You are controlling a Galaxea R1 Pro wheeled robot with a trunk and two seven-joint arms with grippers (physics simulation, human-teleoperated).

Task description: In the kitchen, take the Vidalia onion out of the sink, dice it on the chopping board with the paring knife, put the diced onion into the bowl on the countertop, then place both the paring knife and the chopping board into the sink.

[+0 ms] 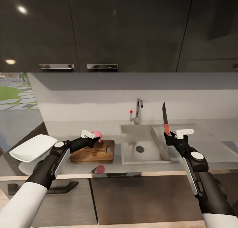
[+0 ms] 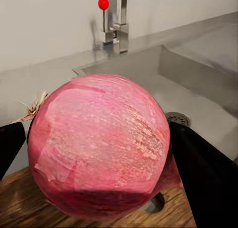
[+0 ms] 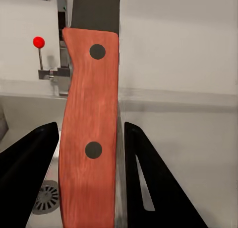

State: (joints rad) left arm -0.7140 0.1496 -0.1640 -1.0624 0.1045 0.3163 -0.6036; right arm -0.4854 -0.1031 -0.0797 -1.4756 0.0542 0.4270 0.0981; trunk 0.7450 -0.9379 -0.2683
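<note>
My left gripper [image 1: 96, 137] is shut on the pink Vidalia onion [image 1: 97, 134], held just above the middle of the far edge of the brown chopping board [image 1: 93, 151]. In the left wrist view the onion [image 2: 99, 146] sits between both black fingers [image 2: 203, 173], with the board [image 2: 20, 205] below. My right gripper [image 1: 168, 135] is shut on the paring knife [image 1: 165, 120], blade pointing up, over the sink's [image 1: 145, 147] right rim. Its red-orange handle [image 3: 89, 123] stands between the fingers. The white bowl [image 1: 33, 147] rests at the far left of the countertop [image 1: 86, 166].
A chrome tap [image 1: 138, 110] with a red knob [image 1: 131, 112] stands behind the sink. Dark wall cabinets [image 1: 119, 29] hang overhead. A drain [image 1: 139, 149] marks the basin floor. A window opening lies at the far left.
</note>
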